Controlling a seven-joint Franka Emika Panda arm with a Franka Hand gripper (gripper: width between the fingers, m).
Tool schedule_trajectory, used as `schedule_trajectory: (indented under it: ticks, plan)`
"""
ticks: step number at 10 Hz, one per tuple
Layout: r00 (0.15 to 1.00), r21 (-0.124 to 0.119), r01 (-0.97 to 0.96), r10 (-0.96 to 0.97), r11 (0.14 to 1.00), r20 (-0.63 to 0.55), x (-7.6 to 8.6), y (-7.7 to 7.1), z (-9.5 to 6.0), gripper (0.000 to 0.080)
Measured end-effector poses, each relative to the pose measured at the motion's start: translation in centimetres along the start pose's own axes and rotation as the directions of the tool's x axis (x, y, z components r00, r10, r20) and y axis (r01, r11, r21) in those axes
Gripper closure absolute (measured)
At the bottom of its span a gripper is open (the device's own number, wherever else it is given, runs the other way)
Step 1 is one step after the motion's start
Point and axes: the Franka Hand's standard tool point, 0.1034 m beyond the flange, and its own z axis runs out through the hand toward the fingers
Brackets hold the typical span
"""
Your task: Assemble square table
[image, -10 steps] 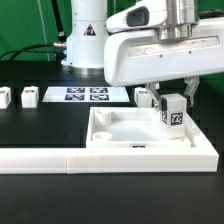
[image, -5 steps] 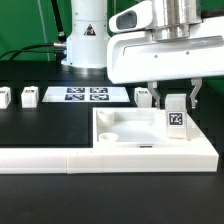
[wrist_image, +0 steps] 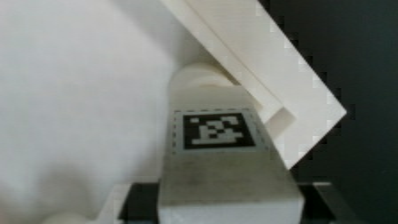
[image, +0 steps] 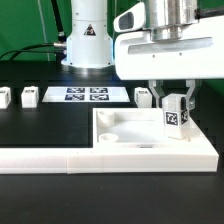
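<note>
My gripper (image: 174,105) is closed on a small white plastic leg block (image: 175,118). One finger (image: 190,98) presses each side and the jaws are narrowed to the block's width. The block stands upright with its black-and-white tag facing the exterior camera. It sits at the exterior view's right end of the white plastic square slab (image: 135,130), toward that slab's near right corner. I cannot tell whether its lower end touches the slab or hangs just above it. The slab lies flat on the black table (image: 40,125), open side up, with a raised rim and round sockets in its corners. Its near edge is against the long white L-shaped rail (image: 45,156), which runs along the near side of the table. From my wrist camera the held block (wrist_image: 217,132) fills the middle, tag toward the lens, with the slab's pale surface (wrist_image: 71,100) beside it and a white edge running slantwise past it. On the far side, the marker board (image: 85,95) lies flat. A second white leg block (image: 143,97) stands just to its right, near my fingers but apart from them. Two more white leg blocks (image: 28,97) and (image: 3,97) stand to its left, well apart from the slab.
</note>
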Motion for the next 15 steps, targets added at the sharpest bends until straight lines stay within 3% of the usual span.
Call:
schedule_trajectory:
  ticks: [4, 6, 7, 8, 9, 10, 13, 15]
  plan:
    - [0.968, -0.006, -0.252, 0.252, 0.968, 0.01, -0.26, 0.05, 0.01, 0.0504]
    - [0.965, -0.005, -0.262, 0.262, 0.965, 0.012, -0.29, 0.05, 0.03, 0.0504]
    - [0.979, -0.007, -0.201, 0.201, 0.98, 0.013, -0.31, 0.1, 0.06, 0.0408]
    - [0.991, -0.01, -0.129, 0.129, 0.992, 0.016, -0.31, 0.2, 0.09, 0.0255]
    - [1.0, -0.011, 0.005, -0.005, 1.0, 0.018, -0.22, 0.24, 0.08, 0.0255]
    - [0.984, -0.025, 0.174, -0.173, 0.984, 0.037, -0.24, 0.11, 0.07, 0.0165]
    - [0.924, -0.017, 0.382, -0.381, 0.924, 0.046, -0.12, -0.02, 0.17, 0.0151]
    - [0.821, -0.034, 0.57, -0.568, 0.821, 0.048, -0.73, -0.16, 0.39, 0.0151]
